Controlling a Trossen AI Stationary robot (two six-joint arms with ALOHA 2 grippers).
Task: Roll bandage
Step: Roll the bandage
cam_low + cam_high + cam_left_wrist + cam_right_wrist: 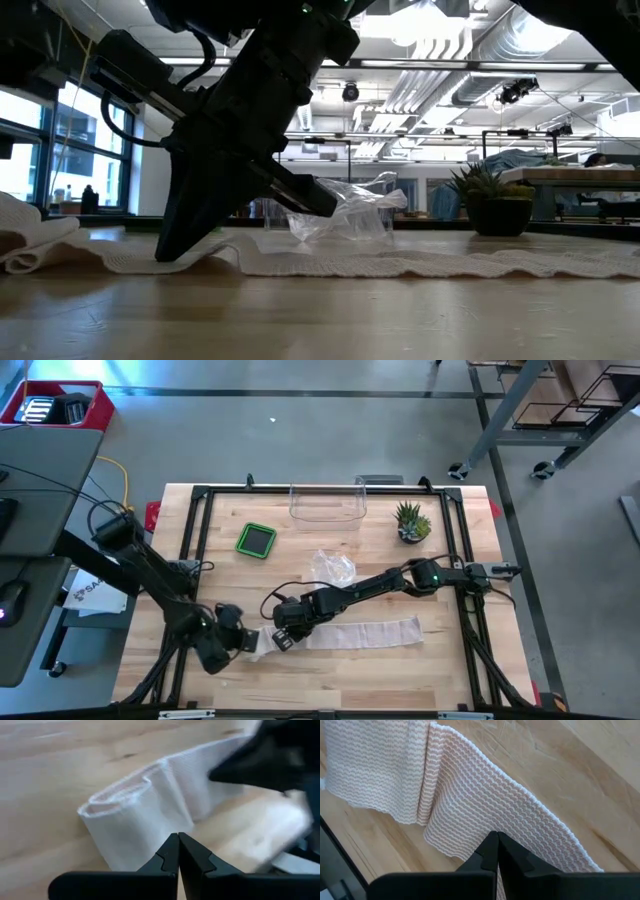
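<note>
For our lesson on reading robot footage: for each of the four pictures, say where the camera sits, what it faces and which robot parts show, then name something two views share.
High view: overhead, looking down on the table, both arms.
Low view: table height, facing the room; right gripper on the bandage.
Left wrist view: behind the shut left gripper, facing the bandage's folded end.
Right wrist view: behind the shut right gripper, over the bandage.
Shared: the bandage appears in every view.

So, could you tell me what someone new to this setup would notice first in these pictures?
The long white bandage stretched flat along the table's front part stands out, its left end loosely folded over. Both dark arms meet at that end: the right gripper is shut and pressing down on the strip, while the left gripper is shut beside the folded end. Behind them sit crumpled clear plastic, a green container and a small potted plant.
</note>
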